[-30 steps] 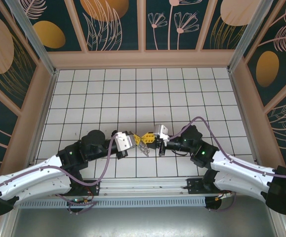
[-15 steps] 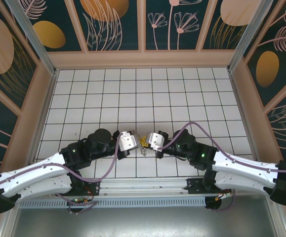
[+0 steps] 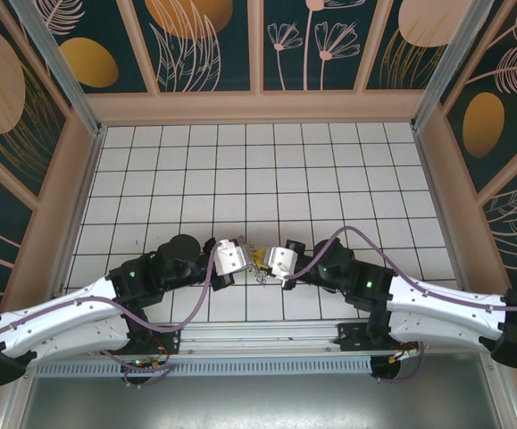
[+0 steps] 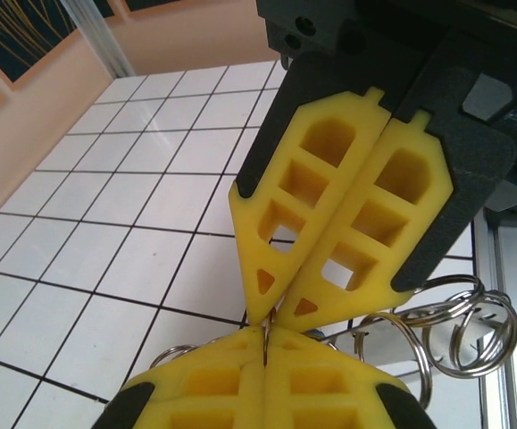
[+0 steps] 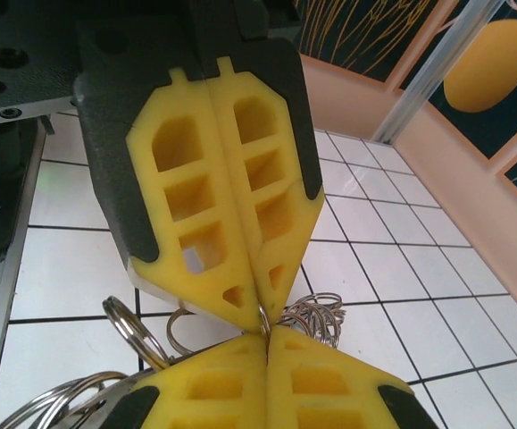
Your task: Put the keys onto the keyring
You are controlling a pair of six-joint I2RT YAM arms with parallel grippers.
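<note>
Keyring (image 5: 319, 313) loops hang between the left pincer (image 4: 265, 338) and right pincer (image 5: 267, 340), both closed tip to tip, nipping its wire above the worktop (image 3: 240, 170).

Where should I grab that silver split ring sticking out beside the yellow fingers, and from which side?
Probably pinch the split ring across its wire on the far arc, coming from the side away from the yellow fingers. It hangs on edge with its hole open, and its near arc is crowded by other rings.
</note>
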